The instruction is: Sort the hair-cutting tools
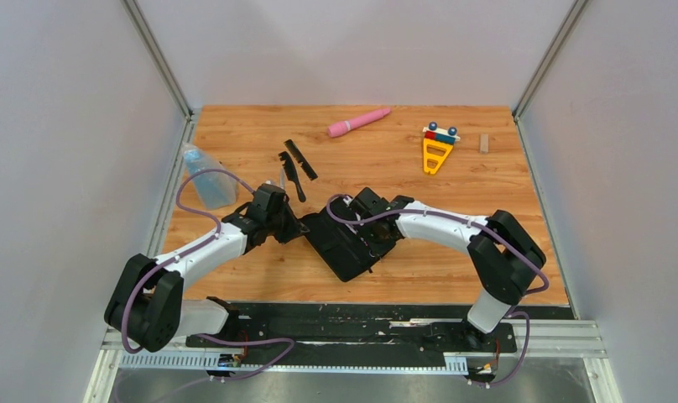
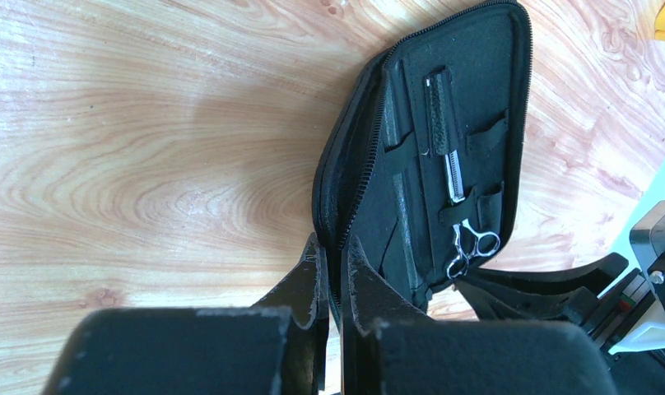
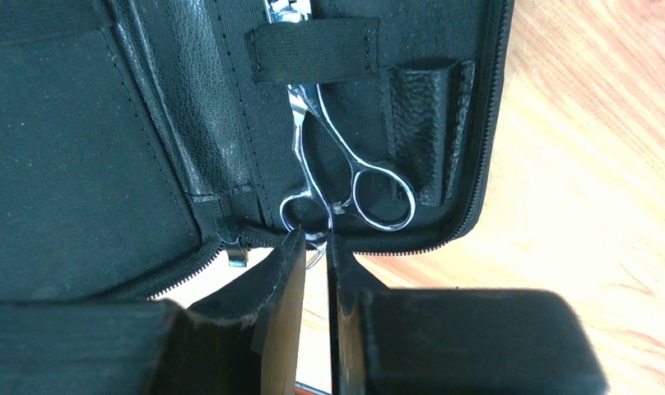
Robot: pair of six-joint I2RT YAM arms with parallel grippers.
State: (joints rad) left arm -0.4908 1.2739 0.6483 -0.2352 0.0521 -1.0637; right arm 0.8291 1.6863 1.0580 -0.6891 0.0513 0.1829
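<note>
At table (image 1: pixel 487 243) centre: black zip case (image 1: pixel 340 252) open, clear of edges.
Left tool (image 2: pixel 333 263): nearly closed, pinching case's zip edge.
Right tool (image 3: pixel 314 243): nearly closed on scissors (image 3: pixel 301 144) ring.
Combs (image 1: pixel 300 159): 11 o'clock of case.

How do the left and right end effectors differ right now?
The left end effector pinches the zip edge of the open black case. The right end effector is at a ring handle of the scissors strapped inside, with a bit of metal between its fingertips. The left reaches the case from its left side, the right from the opposite side. Both are nearly closed.
</note>
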